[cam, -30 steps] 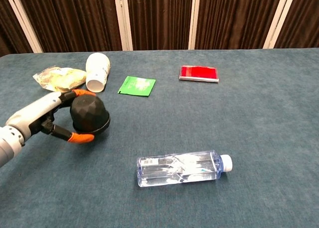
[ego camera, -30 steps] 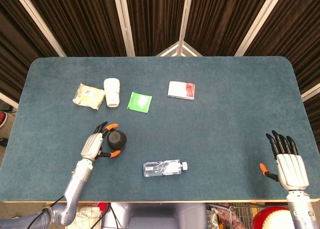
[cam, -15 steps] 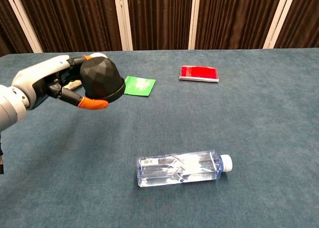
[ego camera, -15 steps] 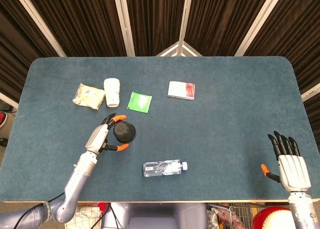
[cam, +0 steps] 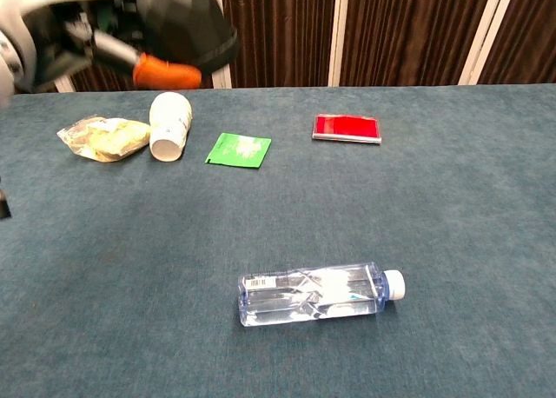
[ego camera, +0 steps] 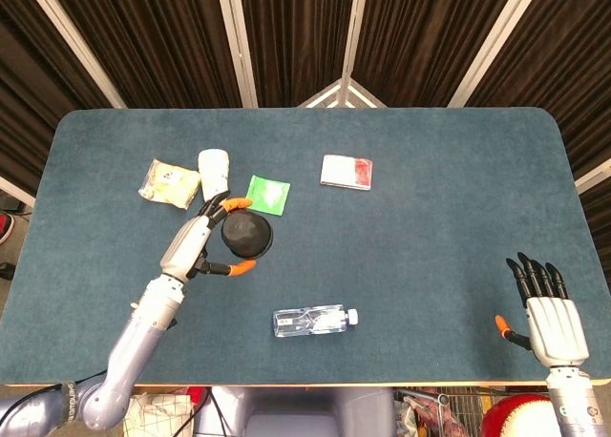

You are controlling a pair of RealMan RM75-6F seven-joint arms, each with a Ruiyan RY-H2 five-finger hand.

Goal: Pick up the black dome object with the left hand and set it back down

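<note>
One blue table [ego camera: 449, 294] is seen bearing the loose items, and the black dome object [ego camera: 246, 236] is held clear above it, at nine o'clock of centre, since lifting precedes setting down. It is pinched between the thumb and fingers of the left hand [ego camera: 196, 249], while the right hand [ego camera: 546, 308] is rested idle at four o'clock, fingers spread.

even overhead light, soft shadows; chest view's left hand [cam: 78, 29] motion-blurred.

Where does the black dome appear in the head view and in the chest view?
Head view: the dome is left of centre, held in the left hand.
Chest view: the dome is at the top left edge, lifted high.
Shared landmark: the white cup lying on the table.
</note>
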